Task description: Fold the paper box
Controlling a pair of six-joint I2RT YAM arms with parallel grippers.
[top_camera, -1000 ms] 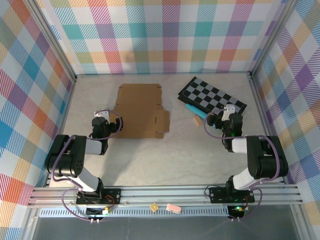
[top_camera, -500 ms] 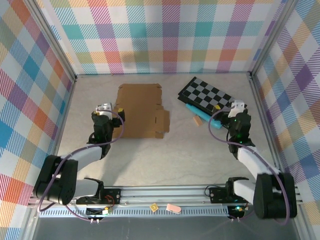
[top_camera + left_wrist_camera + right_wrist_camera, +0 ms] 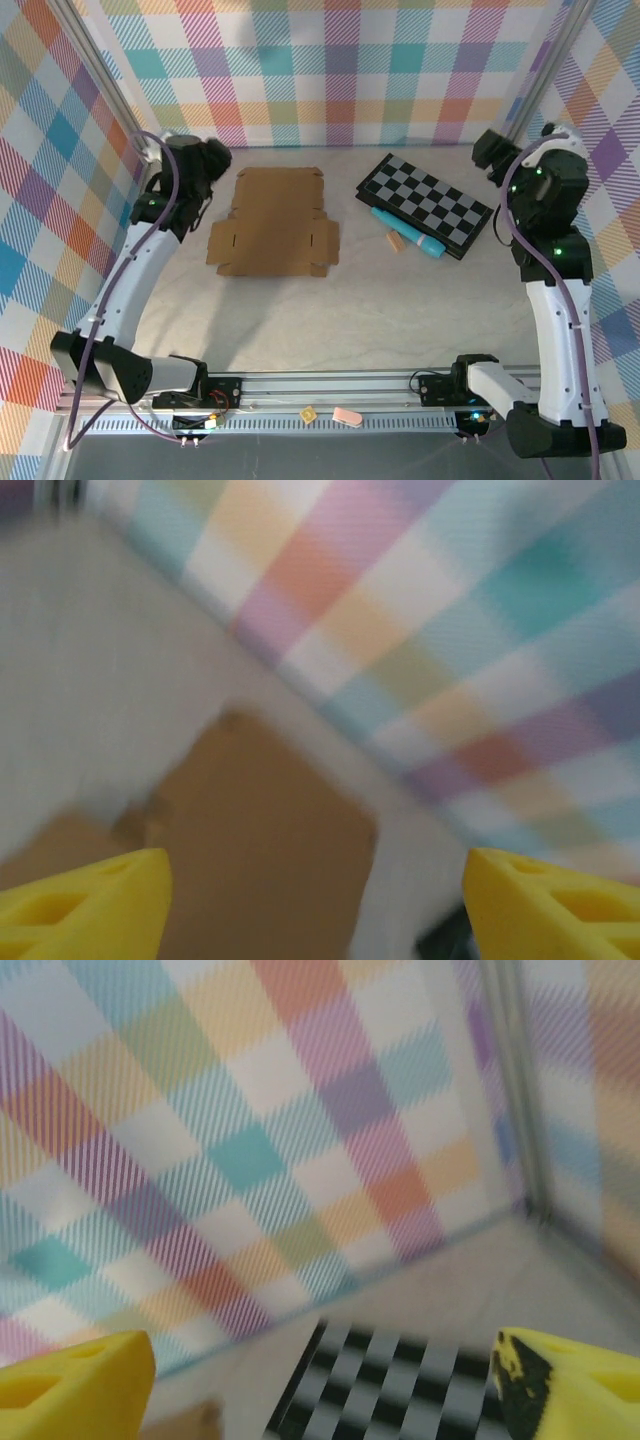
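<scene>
Top external: the paper box lies flat and unfolded on the worktop, at about 10 o'clock from the worktop's centre, flaps and tabs spread out, nothing on it. The left arm reaches far up; the left pincer hangs off the box's 10 o'clock corner, near it but apart. Its jaws are too dark to read here. The checkered board sits at 3 o'clock of the box, apart from it and angled. A teal marker lies along the board's 7 o'clock edge, with a tan block just beside it. The right arm stands tall; the right pincer is at 2 o'clock of the board, close to the back corner, and I can't tell its jaws from here. Two small pieces, one yellow and one pink, rest on the front rail at 6 o'clock.

Left wrist: blurred. The yellow fingers sit at 7 and 5 o'clock of the frame, so the left pincer is spread wide and pinches nothing. The brown box is between and beyond them, flat on the worktop, with the plaid wall from 12 to 3 o'clock.

Right wrist: blurred. The yellow fingers are at 7 and 5 o'clock, so the right pincer is spread wide and pinches nothing. The checkered board is at 6 o'clock beyond the gap, the plaid wall above it, and a corner post at 2 o'clock.
</scene>
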